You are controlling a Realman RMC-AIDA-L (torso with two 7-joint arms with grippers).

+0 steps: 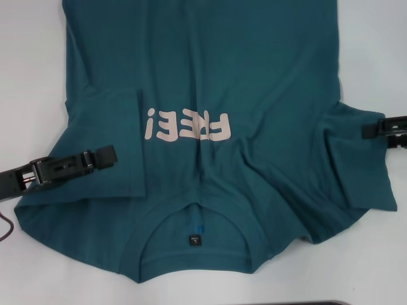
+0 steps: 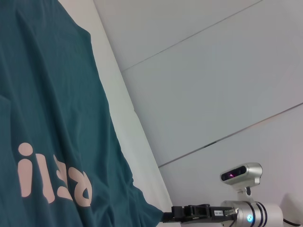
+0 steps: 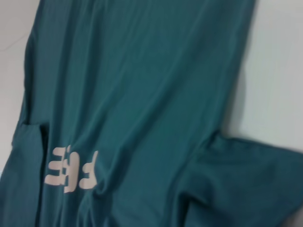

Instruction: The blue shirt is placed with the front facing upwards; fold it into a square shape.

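The blue shirt (image 1: 210, 95) lies flat, front up, on the white table (image 1: 32, 63); collar at bottom centre of head view, hem off the top edge, so its long axis runs top to bottom. Left gripper (image 1: 108, 156) sits over the folded left sleeve (image 1: 108, 146), right gripper (image 1: 367, 130) at the right sleeve (image 1: 356, 159). Cannot tell whether either pair of fingers is parted or closed. Both grippers flank the shirt about equally; left reaches further in

The left gripper (image 1: 108, 157) reaches in low over the blue shirt's (image 1: 210, 70) left sleeve, arm nearly level; cannot tell whether its fingers are parted or closed. The right gripper (image 1: 367, 130) comes in from the opposite side, its tip at the shirt's right sleeve edge.
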